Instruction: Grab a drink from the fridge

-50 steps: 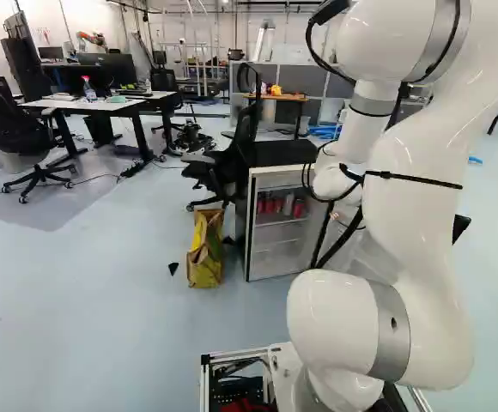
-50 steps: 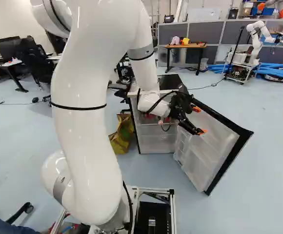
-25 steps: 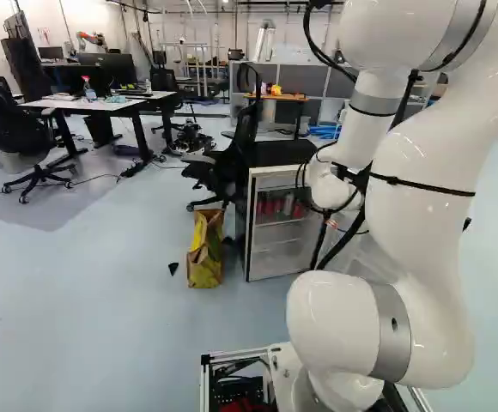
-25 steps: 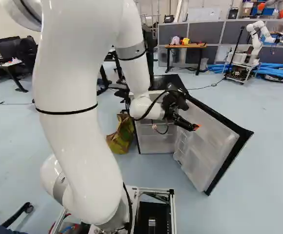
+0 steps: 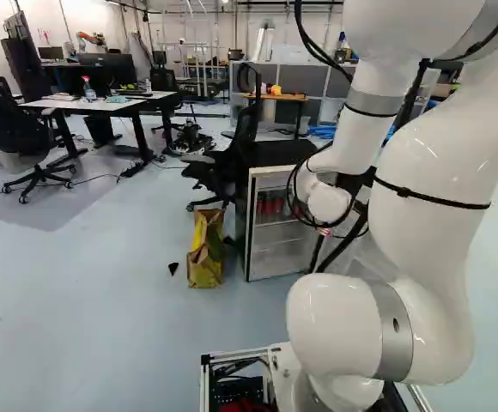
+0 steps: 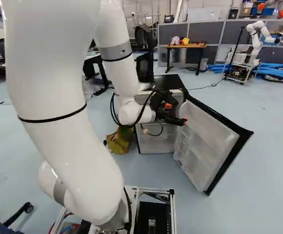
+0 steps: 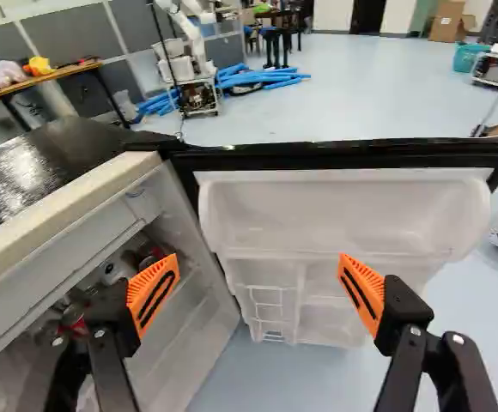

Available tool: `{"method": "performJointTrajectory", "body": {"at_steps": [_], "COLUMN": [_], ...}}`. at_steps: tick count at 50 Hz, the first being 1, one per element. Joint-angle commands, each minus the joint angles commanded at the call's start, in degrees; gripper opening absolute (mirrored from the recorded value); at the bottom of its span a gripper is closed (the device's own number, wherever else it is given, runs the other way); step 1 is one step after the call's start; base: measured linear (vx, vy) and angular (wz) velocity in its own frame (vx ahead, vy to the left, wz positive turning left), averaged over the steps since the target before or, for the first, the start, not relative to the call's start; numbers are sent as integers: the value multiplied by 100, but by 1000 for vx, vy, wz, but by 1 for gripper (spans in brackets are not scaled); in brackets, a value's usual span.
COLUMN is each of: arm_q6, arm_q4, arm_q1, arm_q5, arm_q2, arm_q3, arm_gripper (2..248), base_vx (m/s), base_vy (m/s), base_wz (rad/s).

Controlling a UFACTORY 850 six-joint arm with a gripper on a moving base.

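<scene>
The gripper (image 6: 174, 116) is in front of the fridge (image 6: 153, 142) in the right base view, near the hinge side of the opened door (image 6: 207, 146). In the wrist view the gripper (image 7: 253, 296) stands wide open with nothing between its orange pads; the white door shelves lie beyond it. One finger overlaps the fridge's interior (image 7: 167, 335), where cans (image 7: 118, 268) stand on a shelf, partly hidden by that finger. Red cans (image 5: 270, 204) also show on the upper shelf in the left base view, partly behind the arm's cables.
The fridge's black top (image 7: 34, 167) lies beside the gripper. A yellow bag (image 5: 205, 249) stands on the floor by the fridge, with an office chair (image 5: 232, 159) behind it. Another robot (image 6: 251, 48) stands farther back near blue tubes (image 6: 278, 70).
In the right base view my arm has swung leftward, bringing the open gripper back from the door towards the fridge's front. The base, fridge and door have stayed put.
</scene>
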Motion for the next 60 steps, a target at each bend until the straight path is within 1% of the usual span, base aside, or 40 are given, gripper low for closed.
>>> {"method": "performJointTrajectory", "body": {"at_steps": [21, 28, 36, 55, 60], "arm_q6": [0, 0, 0, 0, 0], "arm_q4": [-1265, -1687, -2169, -3312, -3445], "arm_q1": [340, 453, 504, 506, 506], "arm_q5": [-122, -192, -272, -460, -460], "arm_q2": [571, 666, 604, 163, 43], "arm_q3": [647, 820, 888, 757, 717], "arm_gripper": [247, 247, 247, 247, 247], "base_vx": [0, 0, 0, 0, 0], "base_vy": [0, 0, 0, 0, 0], "base_wz": [0, 0, 0, 0, 0]}}
